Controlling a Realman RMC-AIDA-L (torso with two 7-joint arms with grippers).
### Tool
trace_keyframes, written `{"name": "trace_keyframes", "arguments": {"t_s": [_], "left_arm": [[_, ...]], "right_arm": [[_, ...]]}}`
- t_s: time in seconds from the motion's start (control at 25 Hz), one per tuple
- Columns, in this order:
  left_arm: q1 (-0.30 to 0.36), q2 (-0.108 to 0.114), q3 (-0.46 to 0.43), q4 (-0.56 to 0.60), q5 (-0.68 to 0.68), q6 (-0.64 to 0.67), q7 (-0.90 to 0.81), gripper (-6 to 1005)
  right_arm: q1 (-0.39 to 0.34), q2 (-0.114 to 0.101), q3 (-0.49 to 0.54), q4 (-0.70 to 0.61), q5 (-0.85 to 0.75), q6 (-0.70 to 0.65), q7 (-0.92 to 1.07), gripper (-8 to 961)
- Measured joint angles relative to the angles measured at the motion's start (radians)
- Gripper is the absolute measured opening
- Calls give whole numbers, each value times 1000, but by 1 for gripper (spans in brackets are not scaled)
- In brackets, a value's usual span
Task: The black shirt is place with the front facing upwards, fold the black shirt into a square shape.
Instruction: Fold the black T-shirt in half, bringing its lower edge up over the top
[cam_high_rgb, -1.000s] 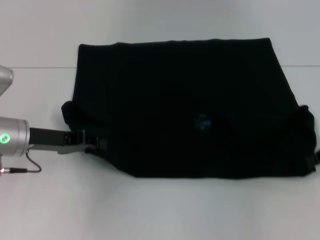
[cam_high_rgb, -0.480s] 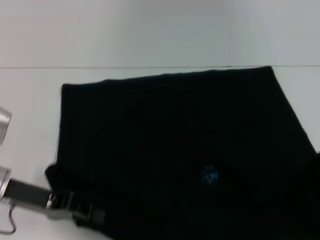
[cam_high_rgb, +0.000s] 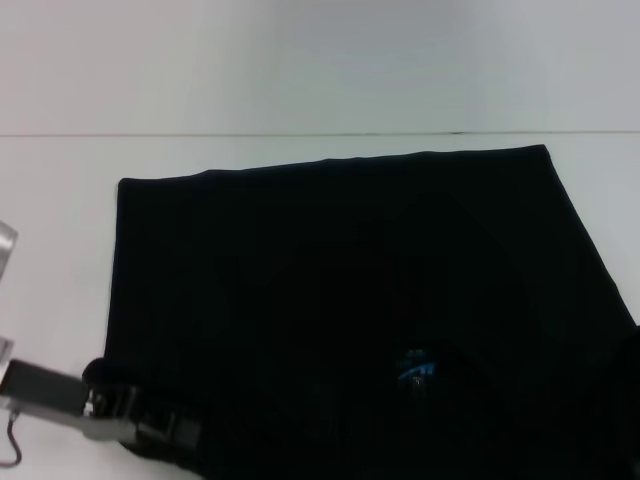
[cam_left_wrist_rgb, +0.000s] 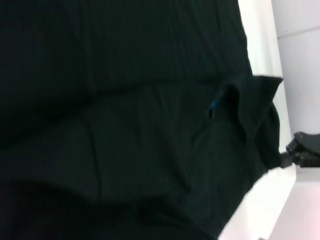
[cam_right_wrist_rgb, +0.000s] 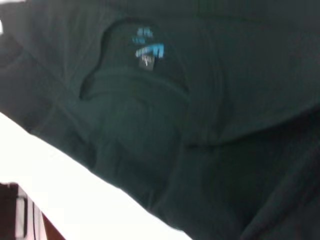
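The shirt (cam_high_rgb: 350, 300) is lying across the white desk (cam_high_rgb: 300, 80), long axis left-right. We are seeing the left gripper (cam_high_rgb: 165, 430) at its near-left corner; jaws apparently gripping cloth. The right gripper is lying outside the head view.

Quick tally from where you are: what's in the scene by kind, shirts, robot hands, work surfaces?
Black shirt: 1, with its blue neck label showing
Robot hands: 2, the left hand at the shirt's near left corner, the right hand seen only from the left wrist view, at the shirt's edge
White table: 1
Total: 4
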Motion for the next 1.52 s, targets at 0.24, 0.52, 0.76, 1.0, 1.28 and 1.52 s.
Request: {"name": "trace_keyframes", "arguments": {"t_s": [0.24,0.52,0.76,1.0,1.28,1.52], "left_arm": [[-15,19,-191,1,-5,-75,-6,61],[-44,22,-350,-5,-45,-234,-15,65],[-78,-5,-355,-20,-147,-417,10,70],[-102,-45,-352,-26,-234,-580,66,74],[-122,-67,-349,-29,-295,-716,120,79],[-154,-88,-348,-33,-309,-813,165,83]], "right_arm": [[14,-18,164,30,35,49,8,26],[19,-35,312,74,259,205,92,30],[43,-19,311,179,460,442,77,34],[68,41,311,200,569,623,19,37],[96,65,311,202,625,728,-28,41],[125,81,308,211,644,813,-68,44]]}}
